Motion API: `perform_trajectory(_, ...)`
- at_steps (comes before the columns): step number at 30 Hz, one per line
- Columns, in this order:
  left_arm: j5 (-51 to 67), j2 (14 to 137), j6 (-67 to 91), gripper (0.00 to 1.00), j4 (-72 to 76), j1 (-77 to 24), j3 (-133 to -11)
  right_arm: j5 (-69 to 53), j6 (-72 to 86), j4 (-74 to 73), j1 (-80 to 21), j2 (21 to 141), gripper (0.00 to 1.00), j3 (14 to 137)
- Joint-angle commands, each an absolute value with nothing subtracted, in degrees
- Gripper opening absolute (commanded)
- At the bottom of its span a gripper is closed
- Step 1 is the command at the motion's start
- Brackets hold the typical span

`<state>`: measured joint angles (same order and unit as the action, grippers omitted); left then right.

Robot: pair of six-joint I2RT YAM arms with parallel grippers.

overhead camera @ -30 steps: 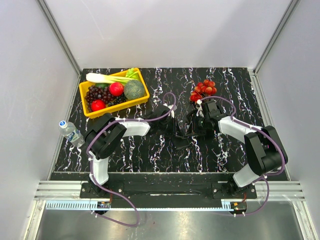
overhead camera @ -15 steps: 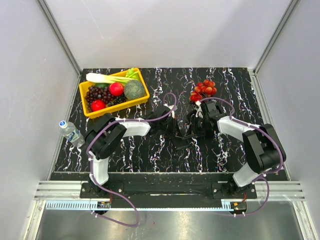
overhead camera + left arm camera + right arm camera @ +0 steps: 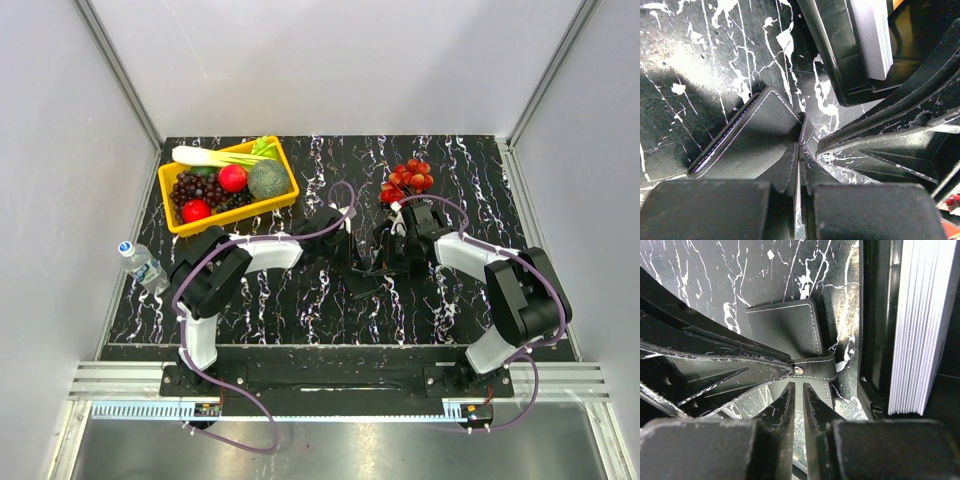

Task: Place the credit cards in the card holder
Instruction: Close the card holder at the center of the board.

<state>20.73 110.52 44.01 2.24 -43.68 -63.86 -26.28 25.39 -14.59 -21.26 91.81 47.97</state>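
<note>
Top external view gave us the containers first: a yellow basket (image 3: 240, 212) at the far left of the black marbled worktop (image 3: 300, 310) held a leek (image 3: 205, 156), dark grapes (image 3: 200, 187), two red fruits (image 3: 232, 178) and a broccoli head (image 3: 267, 179), while a red fruit cluster (image 3: 407, 180) lay loose farther right and a water bottle (image 3: 140, 263) lay by the worktop's left edge. From the wrists we saw a black tray (image 3: 875, 340) holding the credit cards (image 3: 917, 325), stacked on edge with pale sides showing. The card holder (image 3: 757, 135) lay on the worktop just beside that tray, a snap strap (image 3: 815, 371) crossing its edge. Both arms bent inward and met over it at mid-worktop. The left tool (image 3: 799, 170) was pinched shut to a hairline on a raised flap of the card holder. The right tool (image 3: 797, 387) pointed at the strap from the opposite side, its fingers a narrow slit apart; we could not tell whether it gripped anything.
</note>
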Motion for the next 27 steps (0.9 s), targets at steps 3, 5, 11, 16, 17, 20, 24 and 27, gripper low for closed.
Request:
perform_trajectory(3,20.2,110.6,43.1,0.0,1.4,-44.0,-66.4,-28.1,25.6,-13.1,-21.2,92.5,0.15,49.5)
perform_trajectory(5,20.3,110.5,43.1,0.0,1.4,-43.9,-66.0,-27.9,25.7,-13.0,-21.3,92.6,0.14,49.6)
perform_trajectory(11,19.8,110.5,42.4,0.0,0.2,-43.9,-66.1,-27.9,26.1,-13.0,-22.0,93.6,0.12,50.7)
perform_trajectory(16,20.1,110.8,42.5,0.0,0.4,-43.9,-65.8,-27.3,26.6,-12.8,-22.4,94.0,0.11,51.2)
perform_trajectory(17,20.1,111.0,42.5,0.0,0.4,-43.9,-65.8,-27.3,26.7,-12.9,-22.6,94.0,0.11,51.4)
perform_trajectory(20,20.3,110.9,42.7,0.0,0.6,-43.9,-65.4,-27.0,26.7,-12.9,-22.9,94.5,0.11,51.8)
perform_trajectory(24,20.8,111.4,43.3,0.0,1.4,-43.9,-64.4,-25.9,27.1,-12.9,-23.7,95.4,0.1,52.2)
perform_trajectory(27,20.6,111.2,43.8,0.0,2.4,-43.9,-63.2,-25.2,27.4,-12.6,-24.1,96.1,0.09,52.2)
